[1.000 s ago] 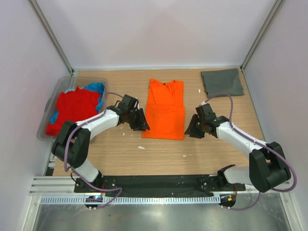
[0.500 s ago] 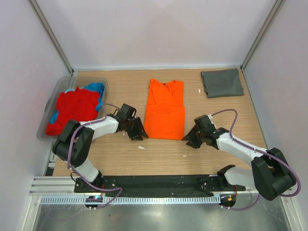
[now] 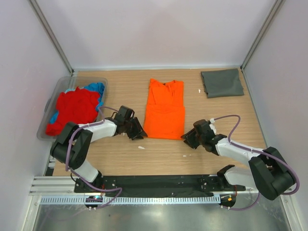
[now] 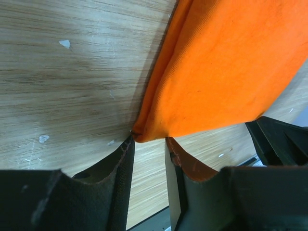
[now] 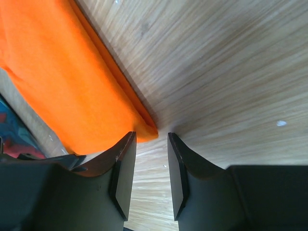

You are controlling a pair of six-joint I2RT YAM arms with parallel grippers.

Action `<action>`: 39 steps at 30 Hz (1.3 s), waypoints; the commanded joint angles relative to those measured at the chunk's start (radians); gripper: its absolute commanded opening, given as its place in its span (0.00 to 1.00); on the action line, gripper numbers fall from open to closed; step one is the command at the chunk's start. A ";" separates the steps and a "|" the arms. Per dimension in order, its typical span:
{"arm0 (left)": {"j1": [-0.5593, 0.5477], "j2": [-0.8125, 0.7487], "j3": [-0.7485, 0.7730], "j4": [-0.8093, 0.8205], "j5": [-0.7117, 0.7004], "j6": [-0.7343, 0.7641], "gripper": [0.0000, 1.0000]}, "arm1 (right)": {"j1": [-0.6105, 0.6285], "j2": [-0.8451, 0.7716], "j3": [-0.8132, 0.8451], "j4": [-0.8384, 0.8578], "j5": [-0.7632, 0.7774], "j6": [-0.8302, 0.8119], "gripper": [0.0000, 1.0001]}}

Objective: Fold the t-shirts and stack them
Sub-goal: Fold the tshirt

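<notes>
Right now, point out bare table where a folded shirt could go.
Bare wood: between the tub and the orange shirt, between that shirt and the grey shirt, and nearer than the grey one. Crowded at the orange shirt's near corners, where left fingers and right fingers sit.

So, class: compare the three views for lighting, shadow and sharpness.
Top external: even soft light, all sharp. Left wrist: bright orange cloth t-shirt crisp, dark shadow along its edge, black gripper fingers murky. Right wrist: grain of the light wooden table slightly smeared.
</notes>
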 commanded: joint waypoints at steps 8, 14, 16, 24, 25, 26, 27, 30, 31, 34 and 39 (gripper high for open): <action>0.005 -0.029 -0.030 -0.007 -0.109 0.003 0.34 | 0.006 0.028 -0.038 0.033 0.089 0.025 0.21; 0.005 -0.124 -0.071 -0.034 -0.185 -0.005 0.48 | 0.009 0.030 -0.041 0.045 0.094 0.005 0.01; 0.005 -0.124 -0.088 0.010 -0.173 -0.036 0.47 | 0.010 0.031 -0.043 0.047 0.097 0.002 0.01; 0.004 -0.035 -0.108 0.091 -0.129 -0.082 0.38 | 0.022 0.030 -0.052 0.067 0.088 0.004 0.01; 0.002 -0.028 -0.111 0.102 -0.130 -0.083 0.38 | 0.022 0.031 -0.052 0.067 0.089 0.004 0.01; 0.002 -0.026 -0.111 0.102 -0.132 -0.083 0.37 | 0.024 0.025 -0.054 0.067 0.089 0.004 0.01; 0.002 -0.023 -0.112 0.102 -0.132 -0.083 0.35 | 0.024 0.022 -0.054 0.067 0.089 0.005 0.01; 0.001 -0.034 -0.125 0.101 -0.144 -0.082 0.25 | 0.022 0.005 -0.055 0.061 0.095 0.004 0.01; 0.001 -0.041 -0.131 0.101 -0.144 -0.082 0.18 | 0.024 0.004 -0.055 0.053 0.098 0.004 0.01; -0.002 -0.061 -0.125 0.096 -0.145 -0.079 0.05 | 0.024 -0.022 -0.048 0.032 0.114 -0.007 0.01; -0.022 -0.075 -0.094 0.081 -0.133 -0.074 0.00 | 0.024 -0.048 -0.048 0.019 0.109 -0.015 0.01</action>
